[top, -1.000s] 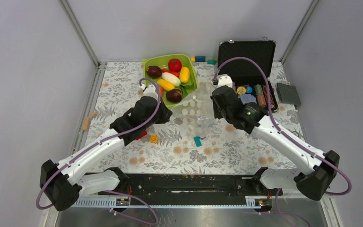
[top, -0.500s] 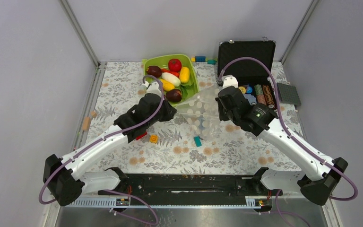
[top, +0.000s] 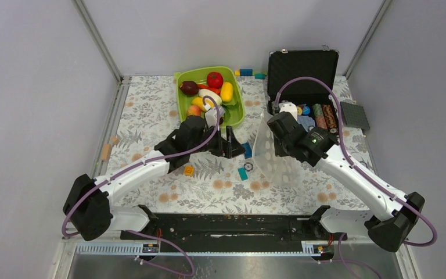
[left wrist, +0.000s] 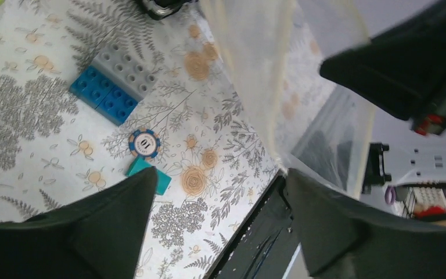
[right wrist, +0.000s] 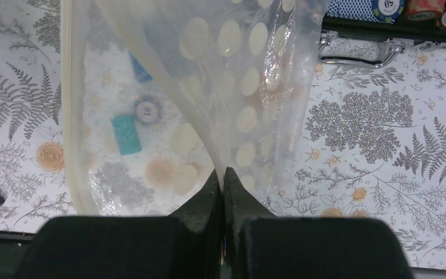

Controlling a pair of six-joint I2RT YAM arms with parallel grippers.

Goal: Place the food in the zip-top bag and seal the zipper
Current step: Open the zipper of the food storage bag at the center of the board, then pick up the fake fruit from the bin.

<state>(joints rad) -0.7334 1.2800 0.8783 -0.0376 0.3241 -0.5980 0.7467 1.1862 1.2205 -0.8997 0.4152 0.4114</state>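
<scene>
Resting in the glossy lime-green tray (top: pixel 197 71) at the back of the table, the food (top: pixel 215 79) is a heap of smooth, rounded plastic pieces in red, maroon, yellow, white and peach. Just in front of the tray the left gripper (top: pixel 232 145) hovers high over the floral tablecloth (top: pixel 145 110), its two dark wedge-shaped fingers spread wide with nothing between them. Beneath it lie a studded blue-and-grey block (left wrist: pixel 107 81), a round striped poker chip (left wrist: pixel 144 142) and a small teal block (left wrist: pixel 157 177). Next to the right, the zip-top bag (top: pixel 270 157) hangs as a crinkly clear sheet printed with pale ovals, lifted off the cloth. The right gripper (right wrist: pixel 223 177) is pinched tight on a fold of that film. Behind it stands a black hard case (top: pixel 302 67), lid raised
</scene>
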